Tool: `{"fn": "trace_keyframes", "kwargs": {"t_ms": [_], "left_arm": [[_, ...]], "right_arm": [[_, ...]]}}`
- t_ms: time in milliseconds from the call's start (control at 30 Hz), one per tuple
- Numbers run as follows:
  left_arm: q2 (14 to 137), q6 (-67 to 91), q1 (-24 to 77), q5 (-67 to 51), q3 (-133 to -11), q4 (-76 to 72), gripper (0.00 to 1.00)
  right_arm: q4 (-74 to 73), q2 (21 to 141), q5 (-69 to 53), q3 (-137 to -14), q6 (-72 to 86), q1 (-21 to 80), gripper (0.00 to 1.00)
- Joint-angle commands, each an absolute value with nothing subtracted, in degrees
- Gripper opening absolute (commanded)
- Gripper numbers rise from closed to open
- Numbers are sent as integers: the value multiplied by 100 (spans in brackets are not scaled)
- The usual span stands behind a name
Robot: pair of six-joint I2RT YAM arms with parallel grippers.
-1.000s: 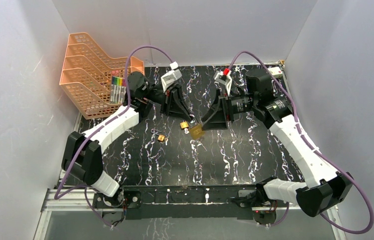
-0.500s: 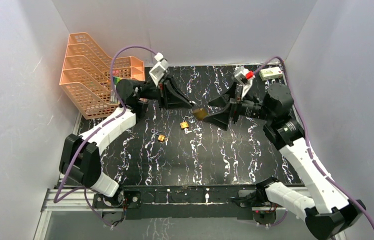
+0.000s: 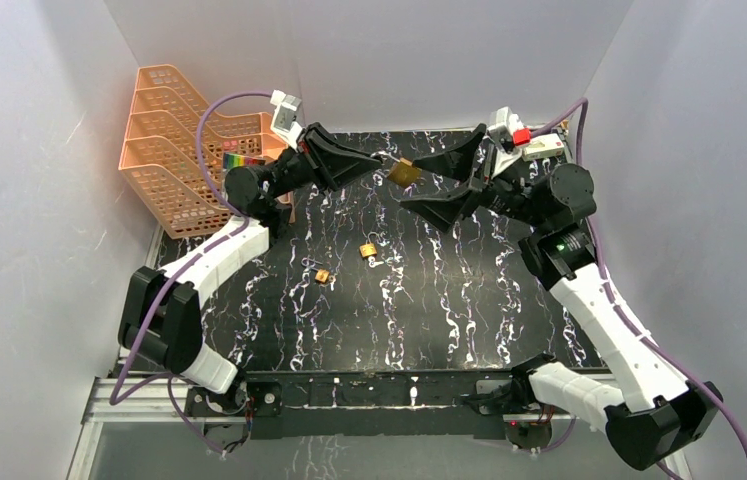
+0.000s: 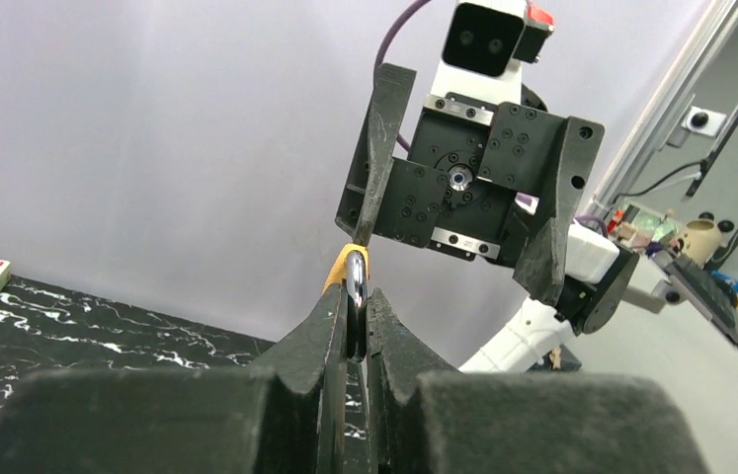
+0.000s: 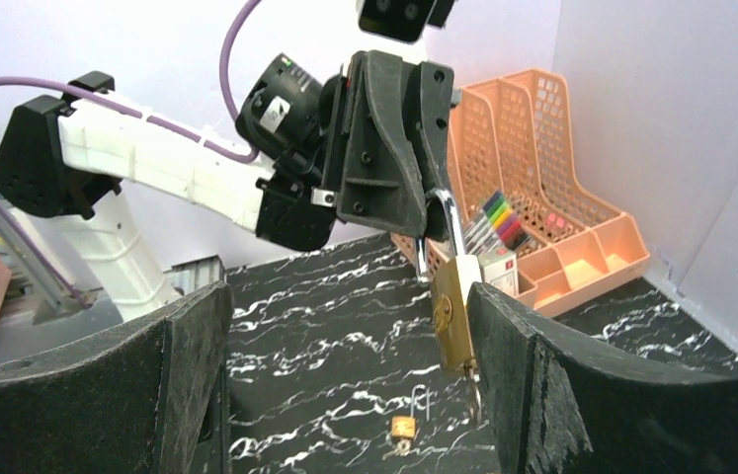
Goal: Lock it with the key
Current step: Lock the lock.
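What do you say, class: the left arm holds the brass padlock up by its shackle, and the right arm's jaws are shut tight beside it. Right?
Not quite. The right gripper is wide open, its jaws either side of the padlock, as the right wrist view shows. The left gripper does hold it up by the shackle.

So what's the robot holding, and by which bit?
The left tool pinches a padlock by its metal loop. The right tool is open, holding nothing.
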State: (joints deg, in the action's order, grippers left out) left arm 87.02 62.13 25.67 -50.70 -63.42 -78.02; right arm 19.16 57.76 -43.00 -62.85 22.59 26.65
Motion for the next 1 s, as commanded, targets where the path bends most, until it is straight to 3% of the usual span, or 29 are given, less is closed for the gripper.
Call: {"fn": "trace_keyframes", "kwargs": {"t_ms": [0,300,467,633,800,967], "left_arm": [[8630,6659,2576,-4420,-6397,-9898,0],[8653,6891,2575,-4389,-6577,-10149,0],[8622,6866,2573,-4403,-6607,-10151,0],[8630,6857,2533,-4323,-6639,-10226,0],[8655,6881,2488,-4296,-6674,-10281,0],[8684,6892,2448,-4248,-6666,-10327,0]], "right_arm": [[3062,5853,-4088,-6254,2303,2681,97],[3133,6169,-3963,-6390,2231,2668,95],[2923,6325,-4017,-6561,2333,2671,89],[2661,6490,-4254,-6691,2513,2670,74],[2593,6539,-4323,-6756,2618,2672,42],[2424,6743,-4515,-6951,2725,2672,40]]}}
